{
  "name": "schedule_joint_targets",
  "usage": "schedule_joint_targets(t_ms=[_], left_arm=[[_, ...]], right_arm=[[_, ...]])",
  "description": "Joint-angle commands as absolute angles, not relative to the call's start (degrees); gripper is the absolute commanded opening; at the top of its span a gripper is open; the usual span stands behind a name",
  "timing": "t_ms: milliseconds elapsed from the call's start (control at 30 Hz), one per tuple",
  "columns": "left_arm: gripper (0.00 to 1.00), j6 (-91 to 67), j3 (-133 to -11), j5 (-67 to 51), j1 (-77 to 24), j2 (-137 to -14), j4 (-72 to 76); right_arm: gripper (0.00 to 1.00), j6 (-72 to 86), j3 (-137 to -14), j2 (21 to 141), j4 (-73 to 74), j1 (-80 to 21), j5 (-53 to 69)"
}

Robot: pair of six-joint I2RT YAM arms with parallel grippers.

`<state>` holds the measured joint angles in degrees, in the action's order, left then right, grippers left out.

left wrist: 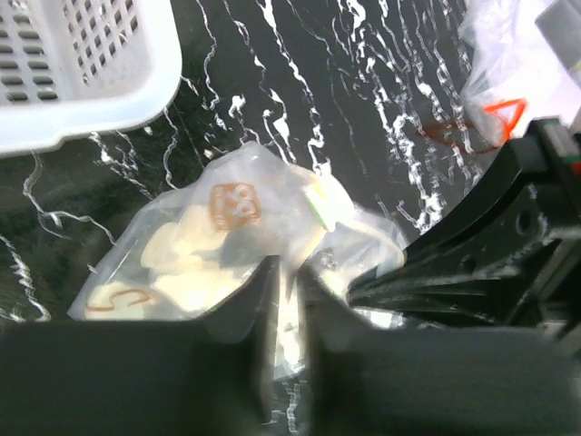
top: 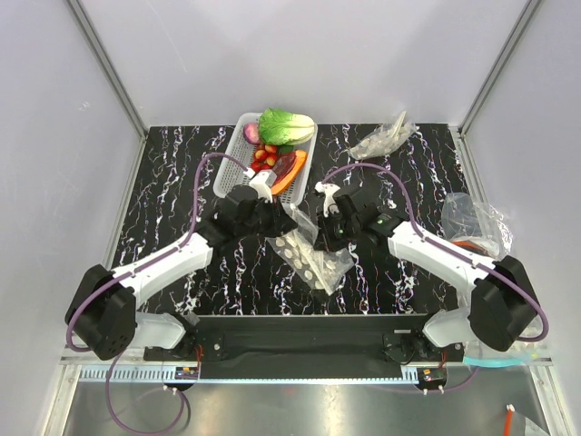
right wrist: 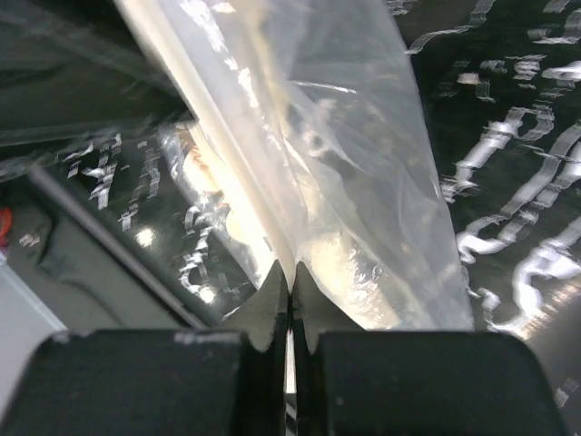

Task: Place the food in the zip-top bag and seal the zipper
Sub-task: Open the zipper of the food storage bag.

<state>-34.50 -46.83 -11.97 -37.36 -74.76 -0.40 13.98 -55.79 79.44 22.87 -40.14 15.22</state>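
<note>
**Top view.** At the table's centre, a clear thin plastic zip-top bag (top: 313,259) with pale round dots, lying crumpled between both arms. At its 11 o'clock corner, the black left gripper (top: 280,227); at its 1 o'clock corner, the black right gripper (top: 320,234). Probably set so to pull the mouth apart for filling. Food not yet inside: pale-green leafy lettuce head (top: 286,125), small red berries (top: 265,154) and long orange piece (top: 290,173), all resting in a white plastic lattice basket (top: 234,156) at 12 o'clock. One spare crumpled clear bag (top: 386,138) at 1 o'clock, another loose clear bag (top: 477,222) at 3 o'clock.

**Left wrist.** Fingers (left wrist: 245,309) close together, only a narrow slit between them, pale film showing inside. Cannot tell whether pinched or merely behind.

**Right wrist.** Jaws pressed fully together on the bag's film, beside a pale stiff strip (right wrist: 218,154), likely the zipper, running toward 11 o'clock. Held so, by judgement, to lift one lip.

**Surface and room.** Glossy black table (top: 172,182) with white marble veins. Pale grey walls (top: 54,136) around.
</note>
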Motion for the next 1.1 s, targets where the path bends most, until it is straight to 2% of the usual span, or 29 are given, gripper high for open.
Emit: schedule_joint_targets(t_ms=[0, 100, 133, 333, 467, 533, 633, 833, 1067], left_arm=[[0.40, -33.40, -50.71, -9.76, -36.39, -74.36, 0.18], [0.88, -33.92, -50.01, -12.74, -36.21, -73.48, 1.66], [0.92, -34.45, -49.05, -15.79, -36.21, -72.87, 5.41], [0.94, -40.51, -42.20, -21.79, -36.30, -72.42, 20.02], [0.93, -42.63, -38.33, -21.71, -36.30, -72.25, 26.10], [0.93, -42.80, -36.66, -18.66, -36.30, -70.85, 26.28], [0.99, -42.98, -31.41, -14.26, -36.21, -65.51, 27.76], [0.99, -43.77, -20.58, -8.53, -35.95, -55.21, 32.34], [0.99, -41.93, -20.56, -14.76, -35.42, -58.27, 38.49]], right_arm=[[0.00, 15.55, -59.32, 74.64, 26.10, -40.43, 4.94], [0.00, 17.05, -60.82, 72.17, 27.51, -40.25, 4.30], [0.00, 17.57, -61.08, 71.81, 27.16, -40.34, 5.79], [0.00, 31.87, -56.96, 69.35, 18.91, -40.34, 5.89], [0.00, 34.36, -54.23, 67.59, 12.66, -40.34, 6.51], [0.00, 34.45, -54.93, 66.80, 13.27, -40.34, 5.63], [0.00, 33.76, -57.03, 65.92, 16.87, -40.34, 2.22], [0.00, 32.52, -60.11, 64.69, 21.36, -40.34, 0.52], [0.00, 33.66, -61.87, 63.64, 20.83, -40.25, 4.83]])
